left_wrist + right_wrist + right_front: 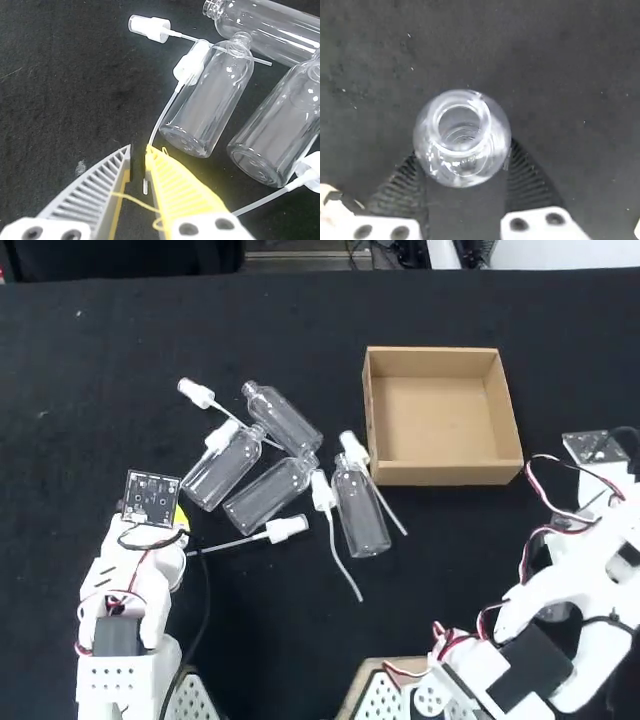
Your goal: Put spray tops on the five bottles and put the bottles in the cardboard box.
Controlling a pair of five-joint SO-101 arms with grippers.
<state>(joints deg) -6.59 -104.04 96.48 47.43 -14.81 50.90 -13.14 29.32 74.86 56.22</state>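
Observation:
Three clear bottles (283,418) (225,465) (268,493) lie in a heap at the table's middle, and one more (360,505) lies just right of them. White spray tops (196,393) (285,528) with thin tubes are scattered among them. My left gripper (138,150) is open by a narrow gap. The tube end (145,186) of a spray top (192,60) lies between its grey and yellow fingers. That top leans on a lying bottle (210,105). My right gripper (465,162) is shut on an upright, uncapped bottle (461,137), seen from above its mouth.
The cardboard box (445,472) stands open and empty at the right of the bottles. The left arm (135,580) is at the front left and the right arm (560,640) at the front right. Bare black cloth lies around both.

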